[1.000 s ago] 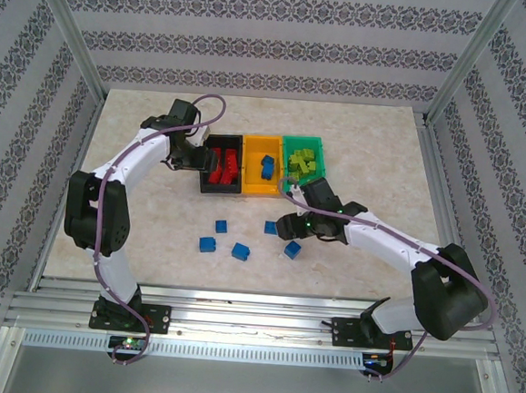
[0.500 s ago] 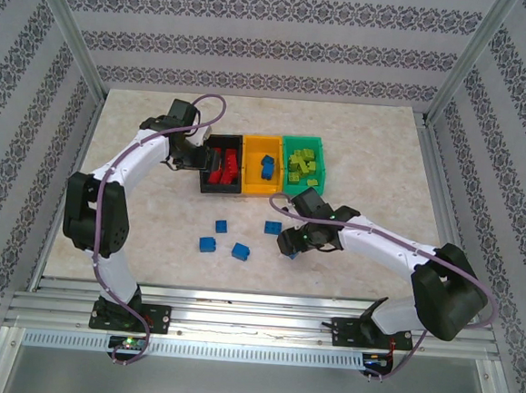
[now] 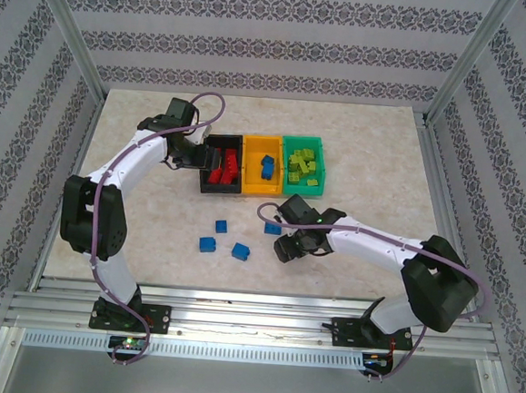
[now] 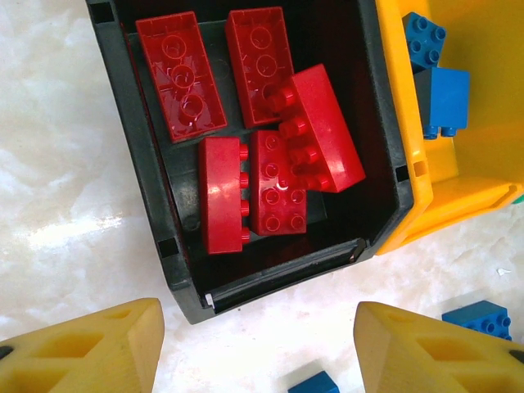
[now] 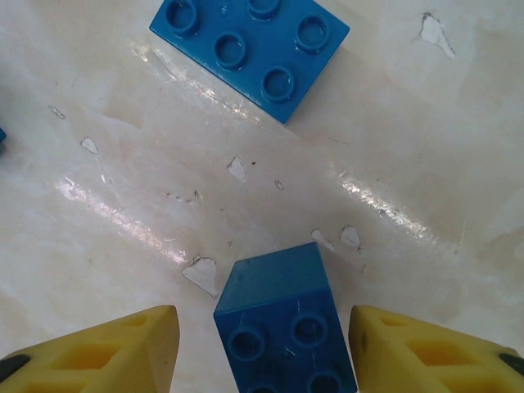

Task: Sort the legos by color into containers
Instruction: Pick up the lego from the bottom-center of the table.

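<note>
right gripper [image 5: 260, 332]: jaws apart, straddling a blue brick [image 5: 282, 319] on the table [image 5: 123, 164], not closed on it | left gripper [image 4: 258, 327]: jaws apart, empty, above the black bin [image 4: 135, 164] holding red bricks [image 4: 278, 172] | orange-yellow bin [image 3: 262, 185]: two blue | green bin [image 3: 304, 142]: green bricks [image 3: 300, 167] | loose blue bricks [image 3: 240, 250]: on table nearby

Three bins in a touching row on the table [image 3: 374, 169]. Reference: middle bin [image 3: 260, 193]. Left bin [image 3: 220, 191] is on its left and right bin [image 3: 304, 141] on its right (bricks lie in all three). Four loose bricks [image 3: 221, 225] lie before the middle bin, mostly front-left. A fifth brick [image 5: 282, 323] lies front-right, between the fingers of the right gripper [image 3: 288, 247].
</note>
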### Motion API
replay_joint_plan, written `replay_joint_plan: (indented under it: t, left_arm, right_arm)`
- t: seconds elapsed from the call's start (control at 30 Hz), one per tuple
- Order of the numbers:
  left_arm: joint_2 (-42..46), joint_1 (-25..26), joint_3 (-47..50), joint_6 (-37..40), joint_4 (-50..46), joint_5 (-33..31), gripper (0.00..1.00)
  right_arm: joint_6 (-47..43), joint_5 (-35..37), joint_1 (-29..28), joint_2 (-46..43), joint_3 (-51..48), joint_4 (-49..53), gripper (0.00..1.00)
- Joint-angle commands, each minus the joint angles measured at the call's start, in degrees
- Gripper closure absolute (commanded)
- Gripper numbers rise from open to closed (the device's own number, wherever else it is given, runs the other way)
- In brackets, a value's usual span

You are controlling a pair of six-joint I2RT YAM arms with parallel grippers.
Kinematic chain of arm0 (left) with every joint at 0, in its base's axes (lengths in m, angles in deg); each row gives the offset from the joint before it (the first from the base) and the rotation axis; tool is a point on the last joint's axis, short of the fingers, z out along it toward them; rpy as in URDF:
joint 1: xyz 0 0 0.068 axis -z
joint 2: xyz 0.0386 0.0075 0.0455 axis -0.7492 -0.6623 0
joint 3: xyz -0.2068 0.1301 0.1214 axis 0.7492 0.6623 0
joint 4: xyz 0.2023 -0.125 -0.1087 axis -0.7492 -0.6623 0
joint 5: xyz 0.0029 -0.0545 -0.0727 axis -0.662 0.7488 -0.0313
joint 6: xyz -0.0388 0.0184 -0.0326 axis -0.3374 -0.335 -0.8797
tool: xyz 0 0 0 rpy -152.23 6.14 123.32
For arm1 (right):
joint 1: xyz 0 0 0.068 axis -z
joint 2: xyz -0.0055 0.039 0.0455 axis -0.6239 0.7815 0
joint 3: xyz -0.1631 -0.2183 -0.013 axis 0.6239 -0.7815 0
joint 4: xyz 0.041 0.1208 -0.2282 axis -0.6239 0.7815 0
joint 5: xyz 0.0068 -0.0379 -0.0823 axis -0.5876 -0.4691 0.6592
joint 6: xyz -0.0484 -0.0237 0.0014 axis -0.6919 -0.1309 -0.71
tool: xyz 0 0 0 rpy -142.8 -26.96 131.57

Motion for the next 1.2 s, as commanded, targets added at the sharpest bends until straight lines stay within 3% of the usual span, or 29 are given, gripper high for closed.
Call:
replay_joint_plan:
  t: [0.0, 0.13, 0.5, 0.83, 1.17]
  left_arm:
    - [1.3, -0.4, 0.7, 0.5, 0.8, 0.9, 0.37]
    - [1.4, -0.4, 0.7, 0.5, 0.8, 1.1, 0.38]
    - [3.5, -0.4, 1.0, 1.1, 1.1, 1.2, 0.38]
    - [3.1, -0.5, 0.6, 1.7, 0.1, 0.0, 0.38]
    - [3.3, -0.5, 0.6, 2.0, -0.1, -0.9, 0.38]
  right_arm:
    - [0.9, 2.7, -0.6, 2.3, 2.0, 2.5, 0.43]
    - [1.1, 3.2, -1.1, 4.1, 3.0, 3.3, 0.47]
    - [0.7, 2.0, -1.5, 5.7, 3.8, 4.1, 0.72]
    - [1.8, -2.7, -1.7, 5.3, 5.6, 1.1, 0.75]
    - [-1.9, -2.8, 0.2, 10.4, 19.2, 1.2, 0.75]
